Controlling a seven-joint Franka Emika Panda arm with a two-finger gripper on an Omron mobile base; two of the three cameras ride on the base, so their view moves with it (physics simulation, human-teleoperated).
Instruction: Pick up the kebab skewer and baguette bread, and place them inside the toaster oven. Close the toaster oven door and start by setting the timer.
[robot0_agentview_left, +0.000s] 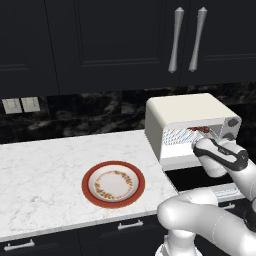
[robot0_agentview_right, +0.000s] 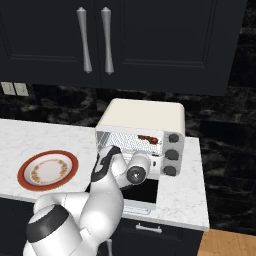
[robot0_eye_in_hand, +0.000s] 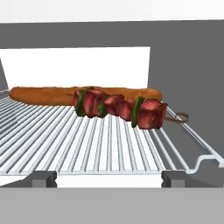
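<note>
one kebab skewer (robot0_eye_in_hand: 120, 107) and one baguette bread (robot0_eye_in_hand: 48, 95) lie on the rack inside the toaster oven (robot0_agentview_left: 187, 112), skewer in front hiding the loaf's middle. one plate (robot0_agentview_left: 114, 184) on the counter. gripper (robot0_eye_in_hand: 105, 178) fingers apart, holding nothing.

I'm seeing a shiny metal wire rack (robot0_eye_in_hand: 109, 144), matt cream toaster oven (robot0_agentview_left: 185, 107) casing, and polished white marble counter (robot0_agentview_left: 45, 165).

Middle of the baguette bread (robot0_eye_in_hand: 39, 96) behind the kebab skewer (robot0_eye_in_hand: 120, 107); rack's (robot0_eye_in_hand: 109, 144) left edge cropped.
</note>
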